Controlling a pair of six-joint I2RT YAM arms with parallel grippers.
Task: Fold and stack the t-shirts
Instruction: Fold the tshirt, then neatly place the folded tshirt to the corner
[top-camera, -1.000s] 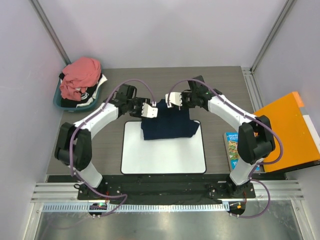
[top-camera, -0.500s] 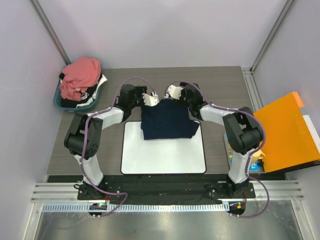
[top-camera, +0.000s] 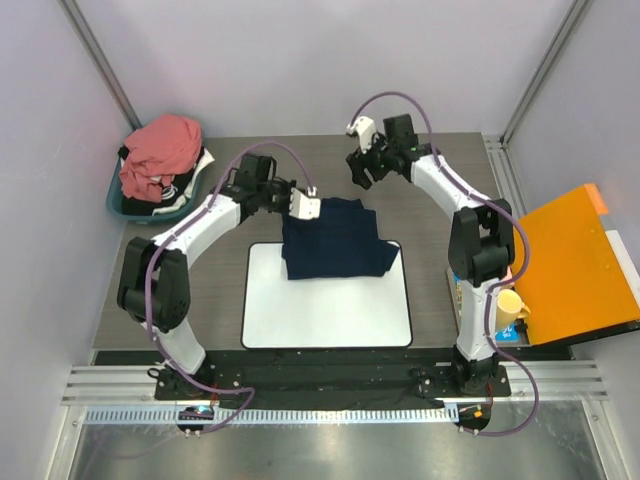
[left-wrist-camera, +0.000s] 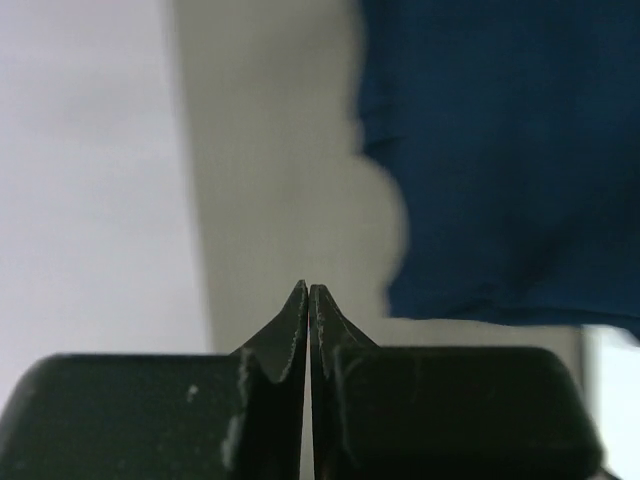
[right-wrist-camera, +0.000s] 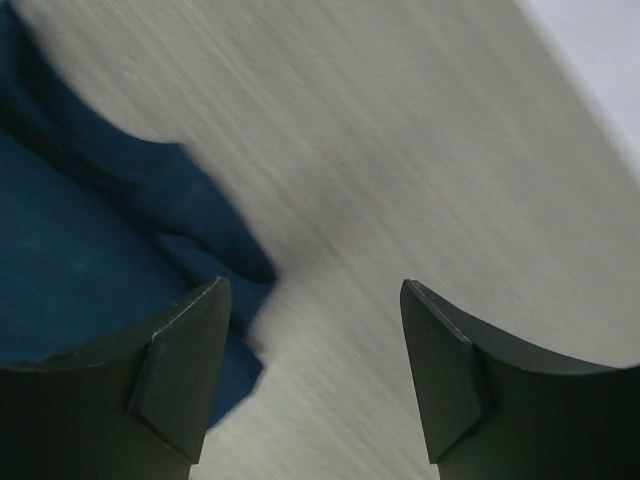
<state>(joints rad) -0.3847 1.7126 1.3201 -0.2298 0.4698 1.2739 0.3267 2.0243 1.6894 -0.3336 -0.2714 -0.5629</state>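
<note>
**Me:** Left pincer first: tips pressed together, tooth against tooth, nothing caught between them. Bare grey table lies under the tips.

**Spotter:** And the navy t-shirt?

**Me:** The navy t-shirt is ahead of those tips and off to the right, its hem clear of them. No cloth in my grip. From above, that pincer sits just at the shirt's far-left corner.

**Spotter:** Right side?

**Me:** Right pincer stands wide apart and holds nothing. Wood-grain tabletop shows between the two fingers. A rumpled edge of the navy cloth runs by my left finger. In the top view this pincer is beyond the shirt's far-right corner, apart from it.

**Spotter:** Where does the shirt lie overall?

**Me:** The navy t-shirt is folded into a rough rectangle. Its near part lies on the far edge of the white mat, and its far part on the table past the mat.

**Spotter:** The other shirt?

**Me:** The salmon-pink t-shirt is heaped in the teal basket at the far-left corner, on top of darker clothes and well apart from the navy one. The orange panel lies off the table's right side.
</note>
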